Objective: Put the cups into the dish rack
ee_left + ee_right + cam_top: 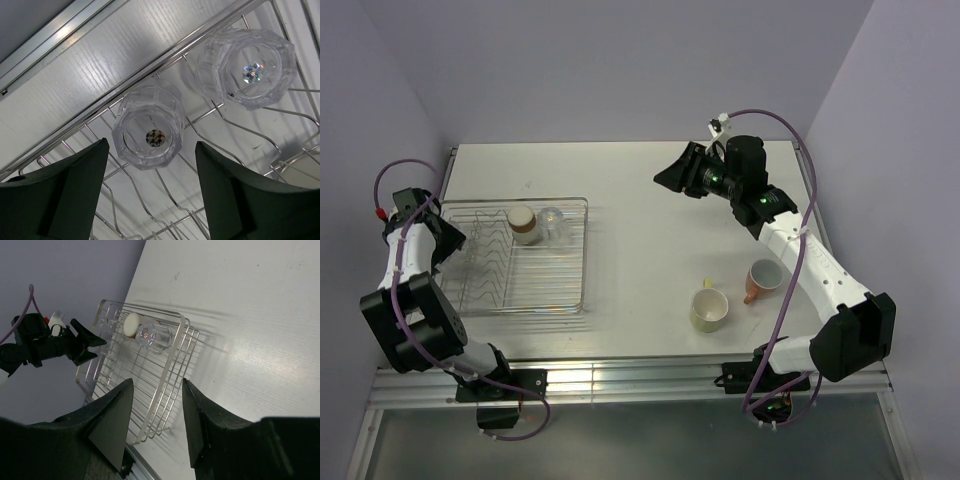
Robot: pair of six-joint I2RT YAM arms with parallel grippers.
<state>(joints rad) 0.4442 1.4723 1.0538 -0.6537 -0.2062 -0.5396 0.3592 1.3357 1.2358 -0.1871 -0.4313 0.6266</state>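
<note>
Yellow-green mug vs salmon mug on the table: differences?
Colour: the yellow-green mug is pale green, the salmon mug orange-pink. Place: the yellow-green mug sits closer to the near edge of the table; the salmon mug is right of it, farther back. Both stand mouth up, outside the dish rack.

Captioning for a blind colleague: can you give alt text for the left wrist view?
Two clear tumblers sit side by side in a wire dish rack on a white table, framed between the dark fingers of the open left gripper.
</note>
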